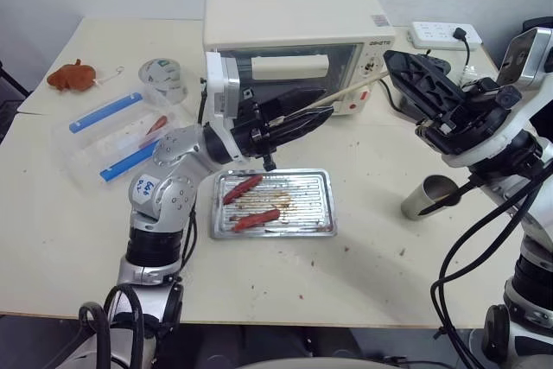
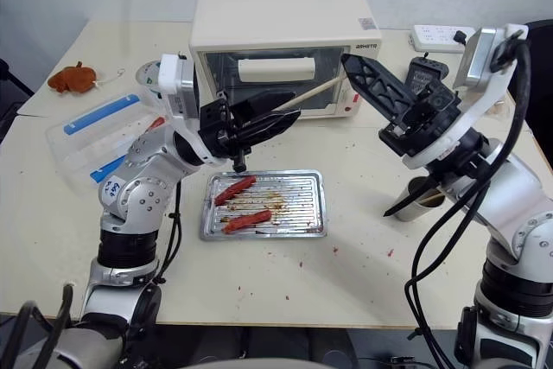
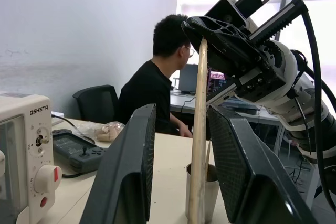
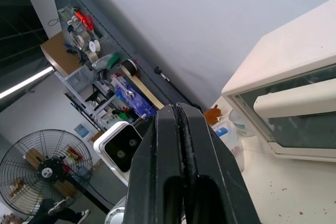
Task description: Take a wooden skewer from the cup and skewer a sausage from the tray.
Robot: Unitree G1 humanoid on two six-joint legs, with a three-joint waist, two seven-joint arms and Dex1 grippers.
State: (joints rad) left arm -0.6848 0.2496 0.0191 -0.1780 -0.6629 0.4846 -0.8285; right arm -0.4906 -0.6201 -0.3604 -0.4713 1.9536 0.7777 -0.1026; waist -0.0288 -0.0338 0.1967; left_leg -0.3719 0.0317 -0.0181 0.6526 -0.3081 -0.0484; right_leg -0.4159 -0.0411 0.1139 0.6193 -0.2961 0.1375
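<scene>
The right gripper (image 2: 350,61) is clenched on the far end of the wooden skewer (image 1: 346,91), holding it in the air in front of the toaster oven (image 1: 294,15). The left gripper (image 1: 321,115) reaches in from the left, its two black fingers (image 3: 128,177) standing on either side of the stick's lower end with a visible gap; whether they touch it yet cannot be told.

The skewer is a very thin, pale wooden stick. It is probably very light and stiff, yet easy to snap if bent, and its smooth round shaft could twist or slide between hard finger pads. A hold well back from the tip, near the end now between the left fingers, would leave length free for piercing.

Its long axis runs diagonally, from lower left at the left gripper up and to the right into the right gripper, hanging above the far edge of the tray (image 1: 324,177).

Two sausages lie in the left part of the tray; the farther sausage (image 1: 243,188) is slanted. The cup (image 1: 428,197) stands on the table to the right, below the right arm.
</scene>
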